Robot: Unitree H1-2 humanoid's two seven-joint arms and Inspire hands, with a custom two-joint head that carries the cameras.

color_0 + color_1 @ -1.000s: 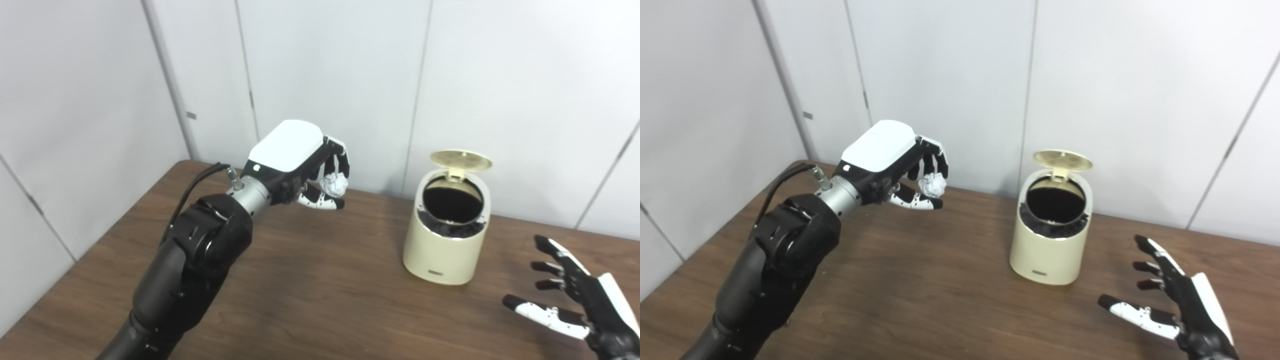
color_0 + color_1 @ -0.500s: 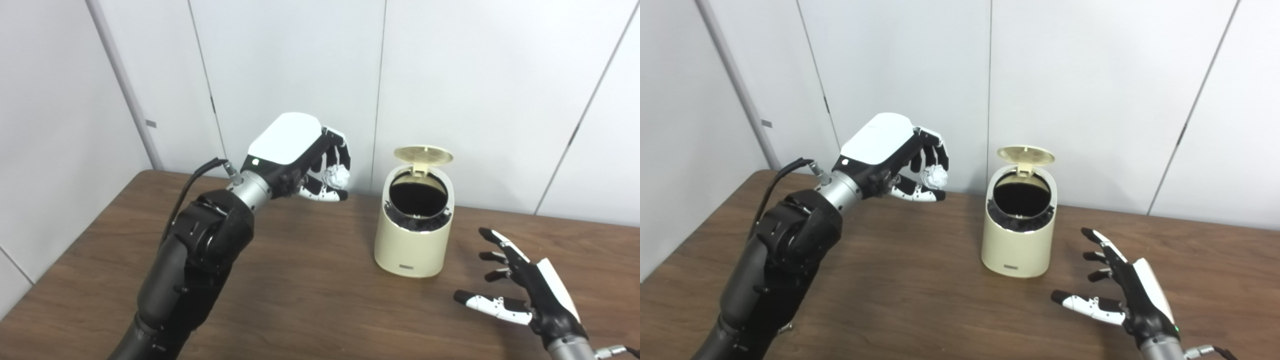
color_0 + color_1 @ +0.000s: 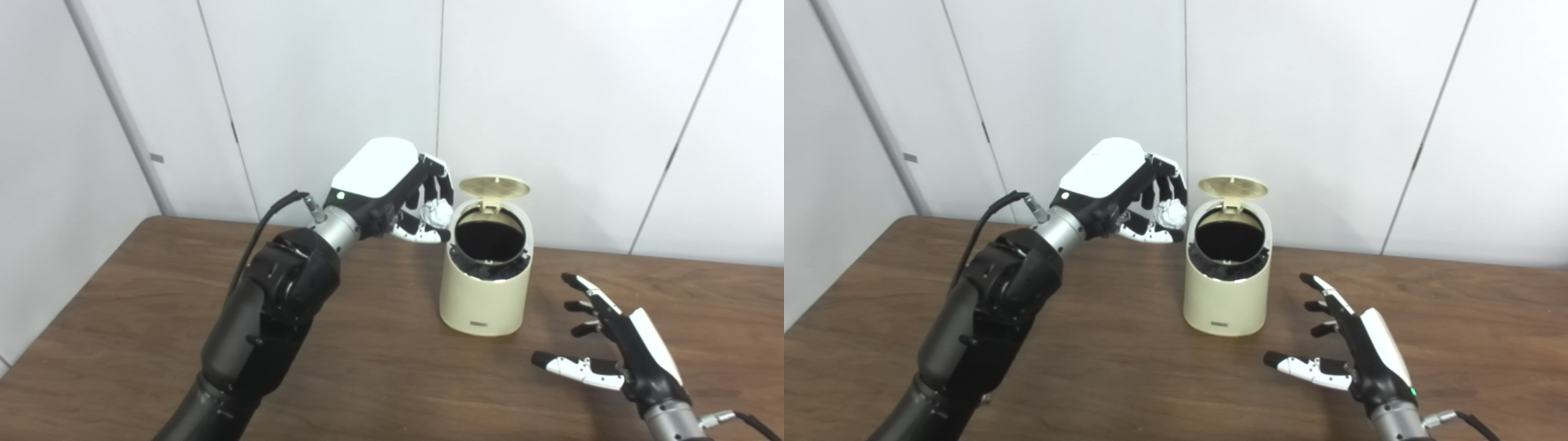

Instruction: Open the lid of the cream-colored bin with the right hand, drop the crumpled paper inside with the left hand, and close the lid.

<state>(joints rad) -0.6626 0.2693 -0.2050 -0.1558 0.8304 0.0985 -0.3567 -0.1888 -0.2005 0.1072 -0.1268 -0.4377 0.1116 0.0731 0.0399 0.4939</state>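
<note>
The left hand (image 3: 392, 190) is raised above the table, its fingers curled around the crumpled paper (image 3: 433, 213), a small white ball pinched between fingertips and thumb. The paper is held in the air just beside the upper left edge of the cream-colored bin (image 3: 487, 278), close to the rim but not over the opening. The bin stands upright on the table toward the far side, and its lid (image 3: 493, 186) is flipped up on a hinge at the back, showing its ribbed underside; the round mouth is dark, with the crinkled edge of a black liner (image 3: 487, 266) just inside the rim. A small dark label sits low on the bin's front. The right hand (image 3: 618, 349) hovers low over the table to the right of the bin and nearer the camera, well apart from it, holding nothing — its fingers are spread wide and the black-tipped white thumb points left. Nothing lies between either hand and the bin. A black cable (image 3: 269, 214) loops out from the left wrist. The table (image 3: 380, 367) is dark brown wood grain — behind it stands a wall of pale grey panels (image 3: 551, 92) divided by thin vertical seams.
</note>
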